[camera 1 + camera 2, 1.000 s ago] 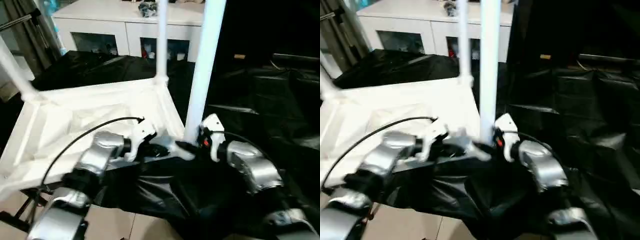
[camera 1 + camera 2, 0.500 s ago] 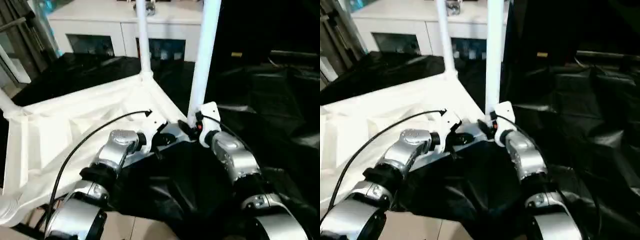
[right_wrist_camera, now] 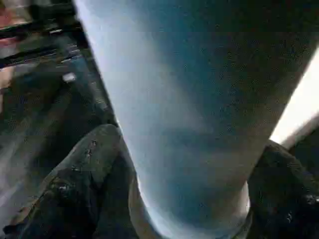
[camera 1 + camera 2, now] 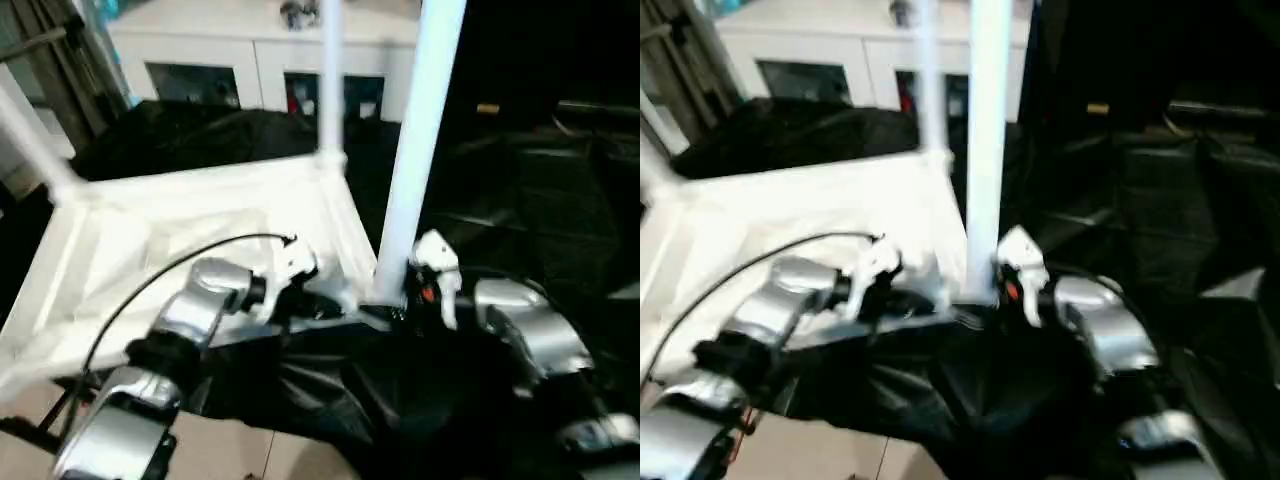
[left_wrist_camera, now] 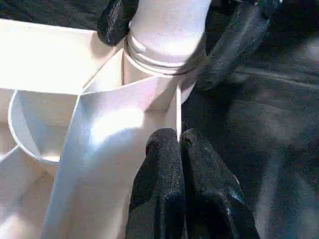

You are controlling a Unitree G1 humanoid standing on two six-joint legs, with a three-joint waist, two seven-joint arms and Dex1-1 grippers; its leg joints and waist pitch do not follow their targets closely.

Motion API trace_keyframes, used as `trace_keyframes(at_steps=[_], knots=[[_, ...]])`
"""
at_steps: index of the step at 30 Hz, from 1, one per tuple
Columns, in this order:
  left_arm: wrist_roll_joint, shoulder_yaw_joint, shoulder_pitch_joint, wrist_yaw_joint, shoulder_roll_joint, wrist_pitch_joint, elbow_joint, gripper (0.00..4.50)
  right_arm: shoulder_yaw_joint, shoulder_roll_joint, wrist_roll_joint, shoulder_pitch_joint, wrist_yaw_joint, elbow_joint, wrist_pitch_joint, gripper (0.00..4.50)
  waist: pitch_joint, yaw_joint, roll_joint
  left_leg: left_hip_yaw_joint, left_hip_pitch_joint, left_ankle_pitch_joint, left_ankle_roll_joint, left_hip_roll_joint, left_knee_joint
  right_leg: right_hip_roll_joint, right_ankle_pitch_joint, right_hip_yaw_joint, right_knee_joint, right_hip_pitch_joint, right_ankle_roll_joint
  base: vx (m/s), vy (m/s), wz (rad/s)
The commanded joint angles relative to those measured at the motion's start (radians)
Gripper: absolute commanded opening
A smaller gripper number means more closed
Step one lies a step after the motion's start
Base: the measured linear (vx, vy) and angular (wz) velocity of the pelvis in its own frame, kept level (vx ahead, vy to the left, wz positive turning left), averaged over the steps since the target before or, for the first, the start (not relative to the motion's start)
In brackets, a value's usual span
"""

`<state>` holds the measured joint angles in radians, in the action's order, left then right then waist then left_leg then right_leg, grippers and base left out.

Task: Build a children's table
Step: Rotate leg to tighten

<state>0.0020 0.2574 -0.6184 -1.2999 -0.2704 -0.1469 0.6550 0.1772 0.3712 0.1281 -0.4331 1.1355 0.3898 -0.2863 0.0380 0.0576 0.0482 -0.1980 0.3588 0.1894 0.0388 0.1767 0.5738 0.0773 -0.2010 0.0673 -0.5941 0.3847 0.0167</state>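
- Upside down on the black-draped work table (image 4: 560,200) lies the white tabletop (image 4: 190,235), ribbed underside up, its near edge by both grippers.
- Three legs show standing up from its corner sockets: the near leg (image 4: 415,150) at the near right corner, a far leg (image 4: 330,75) at the far right corner, and a tilted leg (image 4: 30,135) at the far left corner.
- At the base of the near leg sits the right gripper (image 5: 169,45); its black fingers (image 5: 115,20) stand apart, one on each side of the tube just above the socket collar, and I cannot tell whether they press on it.
- Meanwhile the left gripper (image 5: 180,142) has its two fingers pressed together, tips against the thin rim of the tabletop just below that same corner socket; whether the rim is pinched between them cannot be told.
- Behind the table stands a white cabinet (image 4: 250,60) with glass-fronted doors.
- Crumpled black cloth hangs over the table's near edge under the silver forearms.
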Motion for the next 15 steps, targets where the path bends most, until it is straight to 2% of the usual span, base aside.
trace_keyframes(at_steps=[1,3,4,5,6,15], knots=[[-0.027,0.034,-0.007,-0.049,0.02,0.003,-0.055,0.0,0.092,-0.007,0.012,0.014,0.073,-0.023,-0.033,3.81,-0.05,0.001,-0.01,0.026,-0.008,0.193,-0.077,0.065,-0.061,0.076,-0.179,-0.049,0.071,-0.042,0.245,0.0,0.0,0.0],[-0.026,0.041,0.0,-0.065,0.004,0.005,-0.063,0.0,0.103,0.01,0.02,0.015,0.1,-0.038,-0.045,3.81,-0.05,0.003,-0.01,0.025,-0.009,0.19,-0.074,0.064,-0.06,0.076,-0.173,-0.05,0.07,-0.042,0.247,0.0,0.0,0.0],[-0.026,0.042,0.001,-0.066,0.002,0.006,-0.063,0.0,0.104,0.013,0.021,0.015,0.105,-0.041,-0.047,3.58,-0.05,0.003,-0.014,0.025,-0.007,0.181,-0.075,0.064,-0.06,0.077,-0.165,-0.05,0.068,-0.043,0.249,0.0,0.0,0.0],[-0.025,0.042,0.002,-0.067,-0.001,0.007,-0.063,0.0,0.105,0.015,0.021,0.014,0.11,-0.041,-0.049,3.58,-0.052,0.004,-0.013,0.025,-0.007,0.174,-0.077,0.063,-0.058,0.077,-0.156,-0.05,0.067,-0.043,0.25,0.0,0.0,0.0],[-0.025,0.04,0.005,-0.065,-0.007,0.005,-0.066,0.0,0.107,0.013,0.019,0.008,0.118,-0.038,-0.052,3.51,-0.051,0.005,-0.018,0.025,-0.005,0.166,-0.078,0.063,-0.058,0.078,-0.148,-0.049,0.066,-0.043,0.252,0.0,0.0,0.0],[-0.03,0.04,0.013,-0.072,-0.018,-0.007,-0.081,0.0,0.12,-0.001,0.028,0.003,0.132,-0.053,-0.075,3.0,-0.051,0.007,-0.019,0.024,-0.006,0.152,-0.077,0.062,-0.056,0.077,-0.147,-0.049,0.065,-0.043,0.25,0.0,0.0,0.0]])
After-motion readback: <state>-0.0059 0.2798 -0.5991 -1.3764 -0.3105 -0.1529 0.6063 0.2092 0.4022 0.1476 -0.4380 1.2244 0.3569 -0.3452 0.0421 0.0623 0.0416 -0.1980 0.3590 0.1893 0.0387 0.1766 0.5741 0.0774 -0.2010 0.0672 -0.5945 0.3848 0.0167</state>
